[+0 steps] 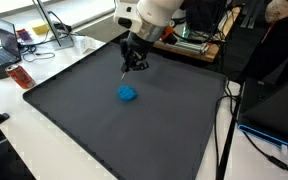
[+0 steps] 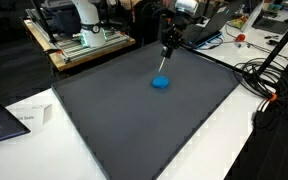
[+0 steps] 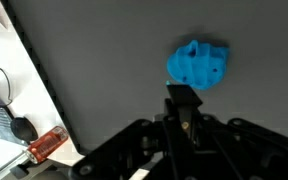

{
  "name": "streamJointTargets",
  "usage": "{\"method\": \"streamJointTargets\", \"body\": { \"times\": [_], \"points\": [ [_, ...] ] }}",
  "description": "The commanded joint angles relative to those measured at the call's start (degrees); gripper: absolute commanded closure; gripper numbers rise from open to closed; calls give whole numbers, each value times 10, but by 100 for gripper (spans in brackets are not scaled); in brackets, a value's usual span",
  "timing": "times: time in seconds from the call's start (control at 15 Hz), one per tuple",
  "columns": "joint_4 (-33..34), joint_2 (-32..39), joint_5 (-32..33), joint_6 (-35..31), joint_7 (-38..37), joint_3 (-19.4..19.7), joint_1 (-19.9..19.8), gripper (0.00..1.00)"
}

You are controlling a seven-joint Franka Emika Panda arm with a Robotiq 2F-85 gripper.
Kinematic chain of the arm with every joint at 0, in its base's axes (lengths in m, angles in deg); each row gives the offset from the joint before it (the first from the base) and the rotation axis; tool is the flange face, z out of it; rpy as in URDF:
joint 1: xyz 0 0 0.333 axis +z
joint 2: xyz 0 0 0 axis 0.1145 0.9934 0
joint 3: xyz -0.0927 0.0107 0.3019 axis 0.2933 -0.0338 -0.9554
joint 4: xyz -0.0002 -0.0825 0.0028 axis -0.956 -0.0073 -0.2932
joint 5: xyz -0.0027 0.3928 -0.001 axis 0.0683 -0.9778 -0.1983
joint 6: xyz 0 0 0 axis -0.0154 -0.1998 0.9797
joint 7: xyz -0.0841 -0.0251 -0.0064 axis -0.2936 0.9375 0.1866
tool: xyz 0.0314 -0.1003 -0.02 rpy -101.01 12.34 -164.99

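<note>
A crumpled bright blue lump (image 1: 129,93) (image 2: 161,83) lies on the dark grey mat (image 1: 104,130) (image 2: 124,120), a little past its middle. My gripper (image 1: 134,62) (image 2: 166,50) hangs just above and behind it, with its jaws shut on a thin stick (image 1: 123,71) (image 2: 162,66) that points down toward the mat beside the lump. In the wrist view the blue lump (image 3: 198,64) sits just beyond the closed black fingertips (image 3: 184,100). The stick's tip stays clear of the lump.
A laptop (image 1: 4,45) and a red-brown container (image 1: 22,77) (image 3: 47,143) stand on the white table beside the mat. A white machine on a wooden tray (image 2: 84,30) sits behind it. Cables (image 2: 264,75) trail along one side and a paper (image 2: 29,118) lies near a corner.
</note>
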Motion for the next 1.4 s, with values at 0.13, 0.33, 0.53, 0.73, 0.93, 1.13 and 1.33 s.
{"method": "streamJointTargets", "body": {
  "times": [0.13, 0.33, 0.53, 0.73, 0.93, 1.13, 1.33],
  "points": [
    [-48, -53, -86, -48, 128, 3, -22, 97],
    [-55, -63, -142, -58, 214, 7, -31, 97],
    [-61, -69, -187, -64, 294, 12, -39, 97],
    [-62, -69, -212, -73, 349, 17, -46, 97],
    [-72, -70, -220, -106, 396, 22, -52, 97],
    [-89, -71, -237, -150, 445, 23, -63, 97],
    [-109, -76, -281, -192, 493, 18, -79, 97]
  ]
}}
